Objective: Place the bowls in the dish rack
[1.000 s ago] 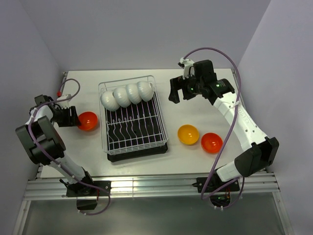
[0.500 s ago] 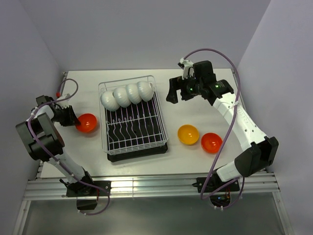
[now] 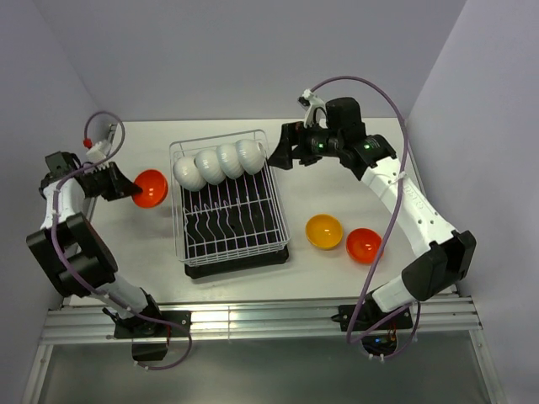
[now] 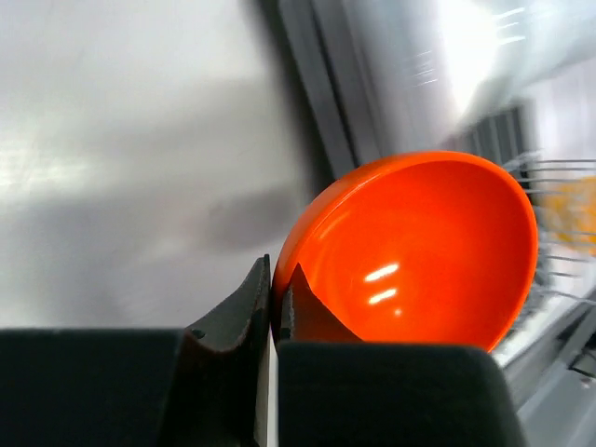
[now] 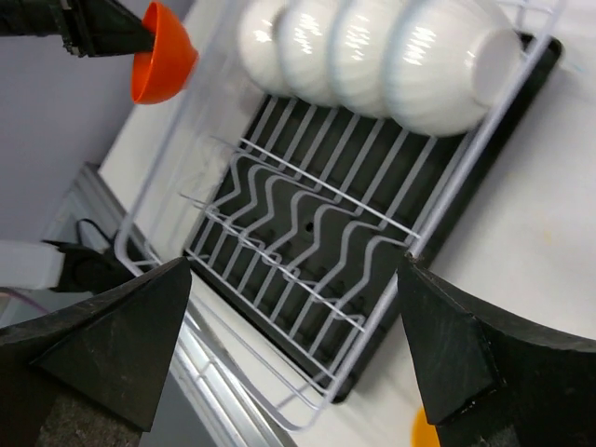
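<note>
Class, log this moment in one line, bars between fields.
left gripper: shut on red-orange bowl | right gripper: open, empty | dish rack: four white bowls | table: yellow-orange bowl, second red-orange bowl

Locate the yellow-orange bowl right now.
In the top view, the yellow-orange bowl sits open side up on the robot's right. It lies between the dish rack and a red-orange bowl, clear of the rack and close to that bowl.

Overhead looks down, left wrist close on orange bowl (image 4: 410, 251), right wrist shares dish rack (image 5: 307, 250)
</note>
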